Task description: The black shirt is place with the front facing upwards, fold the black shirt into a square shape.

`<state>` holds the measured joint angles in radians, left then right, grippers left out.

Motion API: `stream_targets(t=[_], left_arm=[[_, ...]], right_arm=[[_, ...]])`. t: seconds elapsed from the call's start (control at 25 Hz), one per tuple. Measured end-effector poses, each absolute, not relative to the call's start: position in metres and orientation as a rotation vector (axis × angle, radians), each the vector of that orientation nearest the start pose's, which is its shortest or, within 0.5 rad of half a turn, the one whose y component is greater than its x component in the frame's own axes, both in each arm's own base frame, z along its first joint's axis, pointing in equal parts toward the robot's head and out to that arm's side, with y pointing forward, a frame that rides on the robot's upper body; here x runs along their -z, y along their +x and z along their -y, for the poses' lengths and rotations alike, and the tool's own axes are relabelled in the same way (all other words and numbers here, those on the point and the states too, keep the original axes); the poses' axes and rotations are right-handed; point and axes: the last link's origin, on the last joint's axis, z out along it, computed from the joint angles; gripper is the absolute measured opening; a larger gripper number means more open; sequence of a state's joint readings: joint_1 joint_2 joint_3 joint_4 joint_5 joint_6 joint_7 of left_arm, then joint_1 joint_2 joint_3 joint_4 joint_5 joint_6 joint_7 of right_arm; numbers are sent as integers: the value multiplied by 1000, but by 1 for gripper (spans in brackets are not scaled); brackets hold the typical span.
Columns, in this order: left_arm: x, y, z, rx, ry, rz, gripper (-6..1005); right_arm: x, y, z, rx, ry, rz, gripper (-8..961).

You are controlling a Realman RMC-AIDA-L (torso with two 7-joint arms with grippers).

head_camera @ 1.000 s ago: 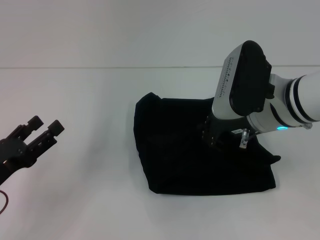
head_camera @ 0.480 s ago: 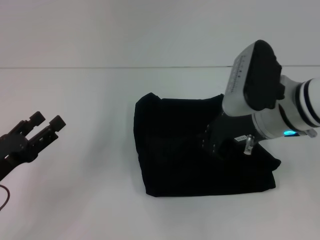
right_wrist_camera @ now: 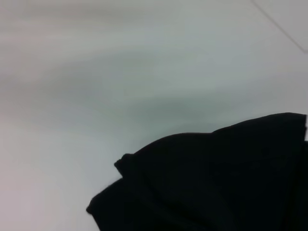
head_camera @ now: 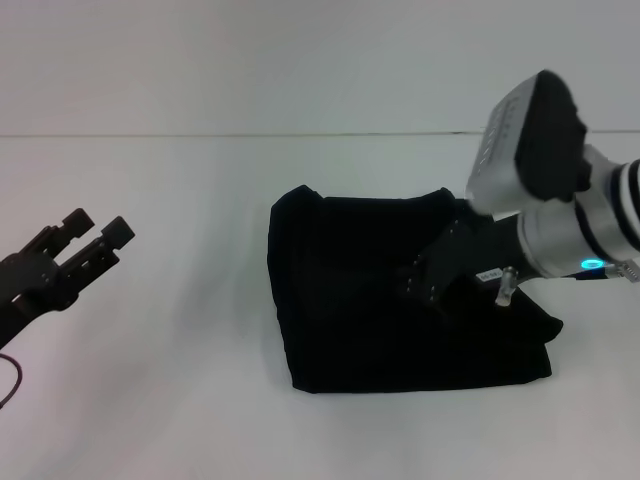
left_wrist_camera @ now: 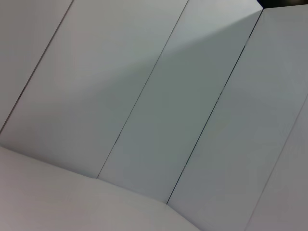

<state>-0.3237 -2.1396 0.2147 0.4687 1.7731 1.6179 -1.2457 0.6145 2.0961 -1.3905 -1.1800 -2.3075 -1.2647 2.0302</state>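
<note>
The black shirt [head_camera: 400, 300] lies on the white bench [head_camera: 200, 250] already gathered into a compact, roughly square bundle, none of its lettering showing. The right gripper [head_camera: 428, 283] hangs over the bundle's right half, its dark tip close above or on the cloth; black against black, I cannot tell whether it is apart, together or pinching fabric. Off to that gripper's left, well apart from the shirt, the left gripper [head_camera: 95, 238] hovers over bare bench with its fingers apart and nothing between them.

To my eye the folding is near its end, and this is a tidying or letting-go stage. The bundle's edge nearest me looks fairly straight, but a lump of cloth juts out under the right arm, at the corner on the gripper's right. The next move probably calls for tucking or flattening that corner so the outline reads square, then lifting away cleanly.

Nothing else sits on the bench; the right arm's bulky wrist hides part of the cloth
</note>
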Motion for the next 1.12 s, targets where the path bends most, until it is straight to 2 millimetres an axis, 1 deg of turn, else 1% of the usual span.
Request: stream_targets(t=[0.24,0.56,0.8,1.04,1.12], left_arm=[[-27,-329,-271,1199,-1964,911,848],[-27,-328,-270,1207,-1966,910,848],[-27,-329,-269,1206,-1963,914,848],[-27,-330,-266,1207,-1960,919,848],[-26,-330,-266,1208,-1960,919,848]], right_arm=[[25,169,-379,36,-2807,-475,63],[28,181,-375,-49,-2841,-676,65],[29,184,-375,-49,-2843,-697,66],[31,183,-376,-24,-2846,-677,67],[31,183,-375,-15,-2847,-674,82]])
